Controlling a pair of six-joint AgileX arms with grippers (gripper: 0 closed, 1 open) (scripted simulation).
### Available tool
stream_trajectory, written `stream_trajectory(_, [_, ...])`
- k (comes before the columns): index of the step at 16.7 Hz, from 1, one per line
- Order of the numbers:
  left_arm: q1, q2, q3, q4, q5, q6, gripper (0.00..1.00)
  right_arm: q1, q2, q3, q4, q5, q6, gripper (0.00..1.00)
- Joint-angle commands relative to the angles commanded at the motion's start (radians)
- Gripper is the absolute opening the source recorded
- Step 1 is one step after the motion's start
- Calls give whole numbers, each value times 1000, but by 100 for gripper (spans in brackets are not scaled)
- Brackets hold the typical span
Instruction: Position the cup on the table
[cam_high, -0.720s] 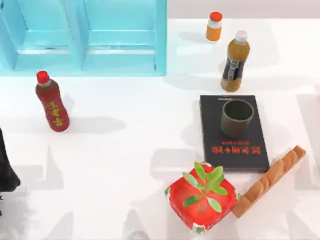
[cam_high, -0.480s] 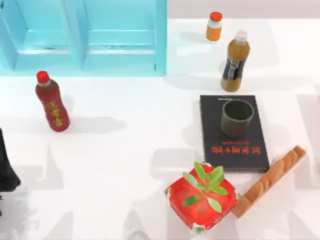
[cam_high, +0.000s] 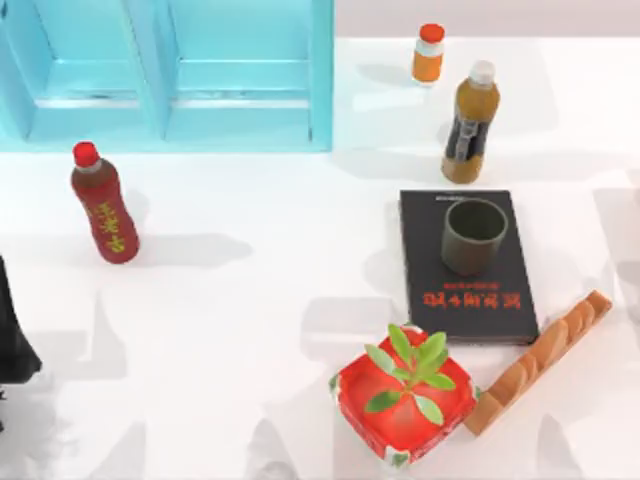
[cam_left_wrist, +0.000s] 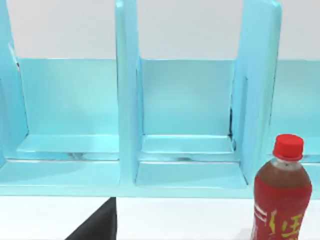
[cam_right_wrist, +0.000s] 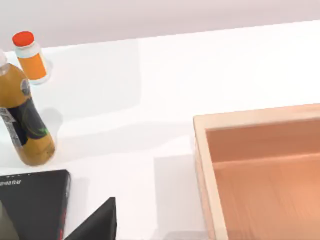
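Top: cup (cam_high: 474, 236) is standing upright on black book (cam_high: 466, 265), right half of worktop (cam_high: 260, 300); right arm is judged nearer | Left wrist: blue shelf (cam_left_wrist: 130, 120), red bottle (cam_left_wrist: 281, 197) are being seen | Right wrist: book corner is being cut off | pincer states: cannot tell

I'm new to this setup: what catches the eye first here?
The blue shelf fills the table's far left. At near right a red plant pot sits beside a black book, and the cup stands upright on that book. A red bottle stands alone at left.
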Motion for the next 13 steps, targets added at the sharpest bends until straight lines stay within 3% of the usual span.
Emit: stream_trajectory(13, [0, 0, 0, 0, 0, 0, 100, 141, 1118, 1105, -785, 8, 203, 100])
